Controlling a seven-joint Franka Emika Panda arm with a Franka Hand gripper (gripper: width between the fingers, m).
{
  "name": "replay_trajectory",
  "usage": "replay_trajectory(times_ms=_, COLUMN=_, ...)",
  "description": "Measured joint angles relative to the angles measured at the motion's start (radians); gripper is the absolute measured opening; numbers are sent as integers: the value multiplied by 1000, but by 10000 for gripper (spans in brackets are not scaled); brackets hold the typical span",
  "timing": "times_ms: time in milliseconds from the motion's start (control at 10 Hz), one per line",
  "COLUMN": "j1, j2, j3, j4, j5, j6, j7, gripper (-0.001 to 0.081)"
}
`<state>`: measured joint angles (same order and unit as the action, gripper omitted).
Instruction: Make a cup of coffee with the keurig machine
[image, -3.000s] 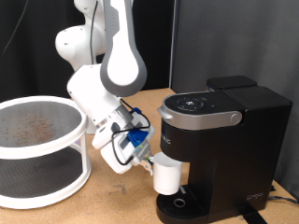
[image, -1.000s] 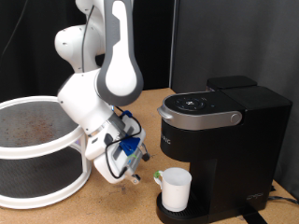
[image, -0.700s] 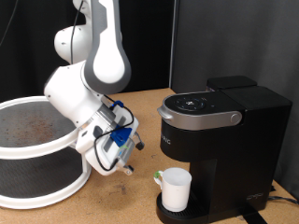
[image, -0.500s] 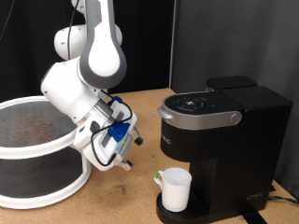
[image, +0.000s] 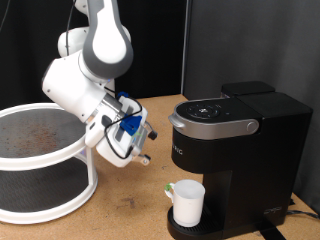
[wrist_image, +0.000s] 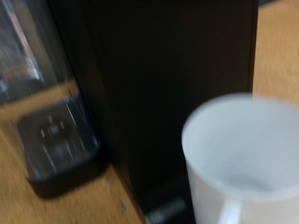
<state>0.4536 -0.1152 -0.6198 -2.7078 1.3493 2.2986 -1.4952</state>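
Exterior view, left to right:

- White wire-mesh rack (image: 40, 165), round, two tiers, lower left of the frame, standing on the wooden bench (image: 125, 215)
- White robot arm (image: 85, 70), upper left to centre, bent down over the bench, blue fittings and black cables near its wrist
- End effector (image: 142, 158), left of centre, raised clear of the bench, between the rack and the keurig machine, apart from both; nothing shows between its fingers, and how far they stand apart cannot be told at this size
- Cup (image: 188, 202), white, upright, lower centre-right, standing on the round drip tray (image: 178, 228) at the foot of the keurig machine, under the overhanging brew head, free of the end effector
- Small green item at the cup's left edge, too small to identify
- Keurig machine (image: 245, 165), matte black, right half of the frame, lid down, silver-rimmed button panel (image: 208, 111) on top of the head
- Dark curtain backdrop (image: 250, 40), upper right

Wrist view:

- Clear-walled part with a dark base, blurred, at the left edge
- Keurig machine (wrist_image: 168, 84), black body filling the centre
- Cup (wrist_image: 245, 159), white rim and hollow interior, blurred, at the lower right
- End effector fingers not in this picture
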Motion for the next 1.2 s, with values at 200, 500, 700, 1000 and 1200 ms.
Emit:
replay_trajectory(times_ms=200, j1=-16, j2=-89, j3=-9, j4=-13, j5=7, j6=-46, j7=-13, gripper=807)
replay_trajectory(times_ms=500, j1=-30, j2=-213, j3=-8, j4=-26, j5=-2, j6=-60, j7=89, gripper=807)
replay_trajectory(times_ms=700, j1=-29, j2=-211, j3=-2, j4=-22, j5=-2, j6=-59, j7=58, gripper=807)
replay_trajectory(times_ms=1000, j1=-23, j2=-282, j3=63, j4=4, j5=0, j6=-29, j7=-103, gripper=807)
replay_trajectory(times_ms=1200, j1=-23, j2=-337, j3=110, j4=18, j5=-28, j6=8, j7=-153, gripper=807)
